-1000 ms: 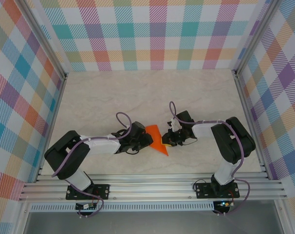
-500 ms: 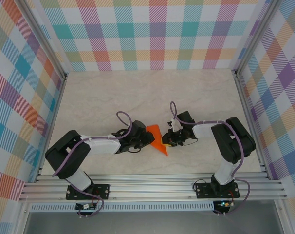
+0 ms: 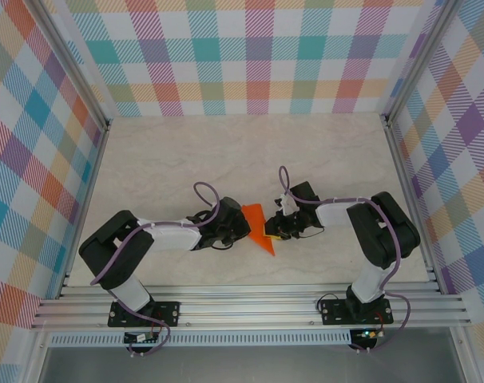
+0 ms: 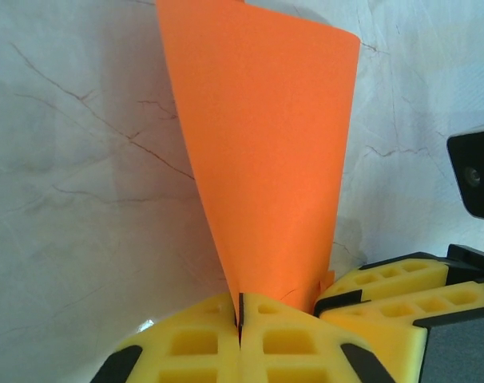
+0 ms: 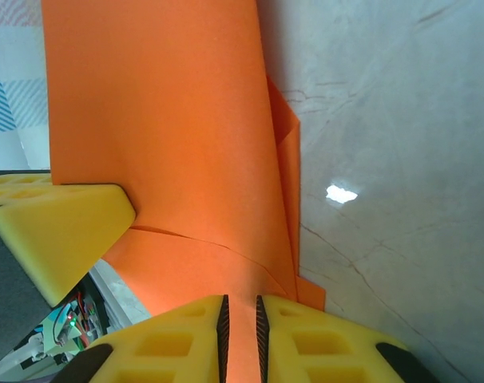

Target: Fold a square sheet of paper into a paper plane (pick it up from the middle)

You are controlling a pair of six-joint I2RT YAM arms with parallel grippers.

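Change: the left tool (image 4: 240, 309) has just snapped shut. A second ago its pads stood apart. Now the two yellow pads meet in a hairline seam, with the paper's narrow end caught in it.
Left arm: in the top view it has crept slightly further toward the paper. The left tool (image 3: 239, 228) is right at the orange edge.
Paper since then: the square sheet of paper (image 3: 258, 218) lies much where it did a second ago, with no visible shift.
Right tool: the right tool (image 5: 240, 309) faces the left tool from the opposite side of the paper. Its jaws are narrow but not closed, a thin slit shows with orange running through it, and I judge this grip to be loosening.
Meaning: this looks like a hand-over of the hold. The left tool now anchors the sheet, so the right tool (image 3: 271, 232) could let go and move to the next crease. The plane is only partly folded.
Where the paper is: it is pinched in the left tool and spans from there across to the right tool. It is lifted off the worktop (image 3: 226, 152) rather than lying flat.
Look, left wrist: the sheet (image 4: 266, 159) is plain bright orange. It fans out from the pads into a wider, gently curved panel.
Look, right wrist: the sheet (image 5: 162, 120) is layered, with a soft crease low down and a second layer's edge showing along one side.
Look, top: it is a narrow pointed shape, with its tip nearer the arm bases than the left tool is.
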